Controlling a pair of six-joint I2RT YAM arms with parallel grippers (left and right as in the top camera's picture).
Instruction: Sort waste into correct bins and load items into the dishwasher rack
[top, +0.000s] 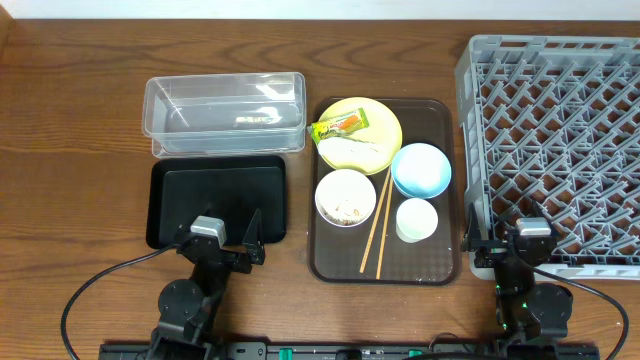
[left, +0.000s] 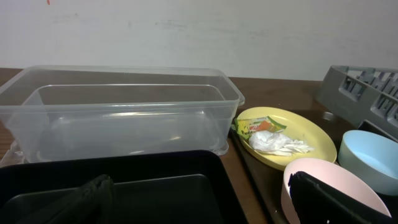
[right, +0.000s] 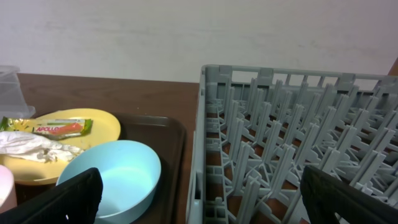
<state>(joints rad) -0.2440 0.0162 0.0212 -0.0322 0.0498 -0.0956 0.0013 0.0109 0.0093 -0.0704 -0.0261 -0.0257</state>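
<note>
We see the dishwasher rack (top: 550, 120) cut off at the desk's right edge. The snack wrapper (top: 340, 126) lies on the yellow plate (top: 388, 128), mid-desk. Left gripper (top: 222, 240) and right gripper (top: 510, 248) stand spread, empty, near the front edge.

The table (top: 80, 100) is surfaced in grained brown wood, while the tub (top: 225, 143) is made of clear glossy plastic and the dishwasher rack (top: 465, 130) of matt grey plastic.

Dark brown serving tray (top: 336, 252) flat on wood-grain table (top: 70, 120); plain whitish wall (left: 186, 31) behind.
</note>
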